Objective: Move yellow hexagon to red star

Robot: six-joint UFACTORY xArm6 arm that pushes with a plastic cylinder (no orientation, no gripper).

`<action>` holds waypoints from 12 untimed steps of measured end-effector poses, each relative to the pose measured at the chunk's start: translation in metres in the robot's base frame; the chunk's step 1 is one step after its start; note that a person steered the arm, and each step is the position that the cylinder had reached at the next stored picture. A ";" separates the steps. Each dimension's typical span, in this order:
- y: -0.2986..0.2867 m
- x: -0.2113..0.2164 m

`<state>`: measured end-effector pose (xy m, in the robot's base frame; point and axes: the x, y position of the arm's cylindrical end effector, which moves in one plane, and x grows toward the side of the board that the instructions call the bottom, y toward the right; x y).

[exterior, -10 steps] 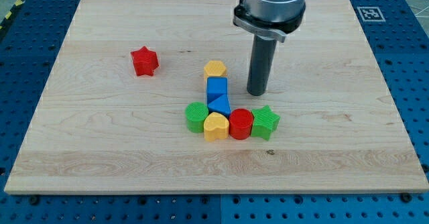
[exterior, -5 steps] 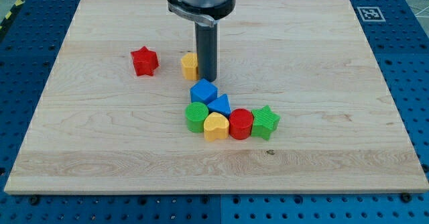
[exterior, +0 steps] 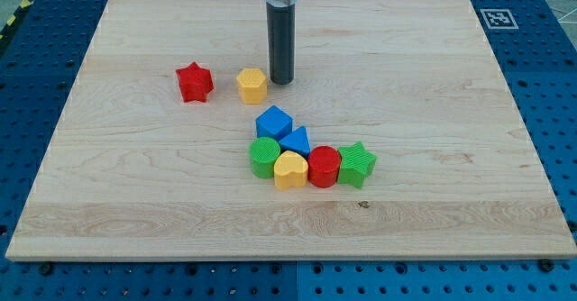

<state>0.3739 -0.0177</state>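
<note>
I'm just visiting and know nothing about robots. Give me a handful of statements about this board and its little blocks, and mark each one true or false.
1. The yellow hexagon touches the red star. False: a strip of bare board lies between them.
2. My tip is just to the view's right of the yellow hexagon. True.
3. The blue cube sits at the view's top of the cluster of blocks. True.
4. The green star is at the cluster's left end in the view. False: it is at the right end, next to the red cylinder.
5. The yellow heart sits between the green cylinder and the red cylinder. True.
</note>
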 end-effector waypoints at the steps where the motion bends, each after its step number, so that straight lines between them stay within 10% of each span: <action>1: -0.008 0.000; 12: -0.041 0.024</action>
<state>0.3981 -0.0583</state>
